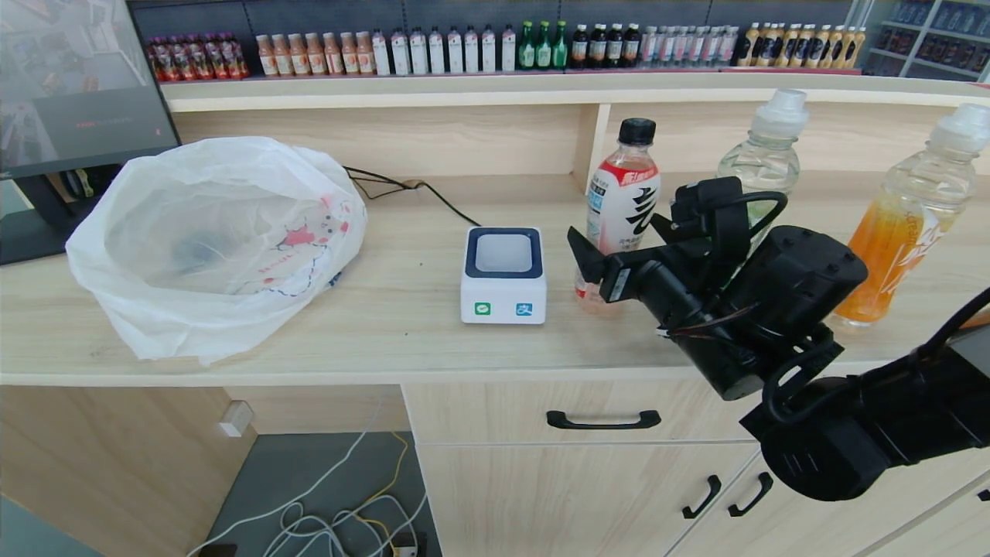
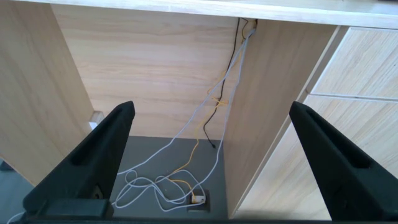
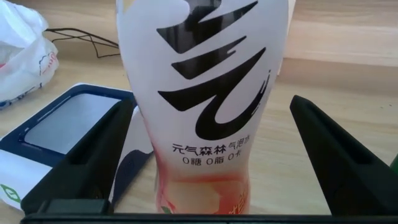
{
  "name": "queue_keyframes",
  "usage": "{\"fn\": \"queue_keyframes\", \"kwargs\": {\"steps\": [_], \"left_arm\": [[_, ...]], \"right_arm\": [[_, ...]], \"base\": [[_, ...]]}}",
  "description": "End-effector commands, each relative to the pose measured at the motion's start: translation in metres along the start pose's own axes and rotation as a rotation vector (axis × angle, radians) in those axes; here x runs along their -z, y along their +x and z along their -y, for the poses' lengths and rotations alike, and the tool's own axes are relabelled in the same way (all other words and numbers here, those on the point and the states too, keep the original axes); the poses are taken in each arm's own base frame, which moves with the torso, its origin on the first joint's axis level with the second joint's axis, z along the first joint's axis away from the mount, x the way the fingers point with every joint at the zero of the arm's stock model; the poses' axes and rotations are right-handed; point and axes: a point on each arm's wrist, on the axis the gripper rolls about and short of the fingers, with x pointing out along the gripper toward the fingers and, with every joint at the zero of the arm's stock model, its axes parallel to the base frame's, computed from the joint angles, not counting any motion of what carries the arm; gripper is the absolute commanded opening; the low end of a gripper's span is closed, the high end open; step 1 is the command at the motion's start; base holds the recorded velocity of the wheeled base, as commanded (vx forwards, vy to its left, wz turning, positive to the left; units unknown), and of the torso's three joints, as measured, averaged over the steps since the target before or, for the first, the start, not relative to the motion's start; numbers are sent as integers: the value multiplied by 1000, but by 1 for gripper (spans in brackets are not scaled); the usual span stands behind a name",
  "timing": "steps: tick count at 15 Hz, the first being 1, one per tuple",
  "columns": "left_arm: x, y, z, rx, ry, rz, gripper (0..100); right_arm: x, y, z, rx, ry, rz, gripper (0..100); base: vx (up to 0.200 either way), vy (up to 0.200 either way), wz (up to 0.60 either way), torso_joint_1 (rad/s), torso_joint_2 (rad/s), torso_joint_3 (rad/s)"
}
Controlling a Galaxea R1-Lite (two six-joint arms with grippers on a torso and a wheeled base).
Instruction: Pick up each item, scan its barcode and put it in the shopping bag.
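Three bottles stood on the worktop (image 1: 387,325), all upright and capped.
- Pink bottle (image 1: 623,203): black cap, white label, just right of the scanner (image 1: 503,275).
- Clear bottle (image 1: 766,155): white cap, behind the right arm, partly hidden by it.
- Orange bottle (image 1: 913,224): white cap, farthest right, well apart from the pink one.

One scanner: a white box with a dark-framed window on top, at mid worktop between the bag (image 1: 216,240) and the pink bottle.

One bag: thin white plastic with a red and blue print, mouth gaping upward, at the worktop's left end. A dark shape showed dimly through the plastic; what it was could not be told.

Right tool (image 3: 211,106): jaws spread wide, set either side of the pink bottle's lower half, with a gap visible between each finger and the bottle. It gripped nothing.

Left tool (image 2: 212,109): jaws likewise spread wide and empty, held low, facing the open bay under the worktop where cables (image 2: 180,180) lay on the floor.

One monitor (image 1: 77,77) stood behind the bag. One shelf (image 1: 503,77) at the back carried a row of small bottles.
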Motion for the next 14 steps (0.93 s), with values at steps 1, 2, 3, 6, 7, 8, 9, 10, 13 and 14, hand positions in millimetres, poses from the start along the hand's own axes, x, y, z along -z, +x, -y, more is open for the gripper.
{"fn": "queue_keyframes", "kwargs": {"steps": [1,2,3,6,7,8,9,10,13,14], "left_arm": [[0,0,0,-1,0,0,100],[0,0,0,0,0,0,100],[0,0,0,0,0,0,100],[0,0,0,0,0,0,100],[0,0,0,0,0,0,100],[0,0,0,0,0,0,100],[0,0,0,0,0,0,100],[0,0,0,0,0,0,100],[0,0,0,-1,0,0,100],[0,0,0,0,0,0,100]], "right_arm": [[-2,6,-2,1,4,19,100],[-1,9,-3,0,10,23,100],[0,11,-4,-5,10,24,100],[1,15,-5,-1,23,32,100],[0,17,-5,3,26,46,100],[1,20,-5,5,27,50,100],[0,22,-6,5,29,57,100],[1,23,-7,6,30,60,100],[3,23,-7,11,31,59,100],[3,23,-7,11,31,61,100]], "base": [[0,0,0,0,0,0],[0,0,0,0,0,0],[0,0,0,0,0,0],[0,0,0,0,0,0],[0,0,0,0,0,0],[0,0,0,0,0,0],[0,0,0,0,0,0],[0,0,0,0,0,0],[0,0,0,0,0,0],[0,0,0,0,0,0]]}}
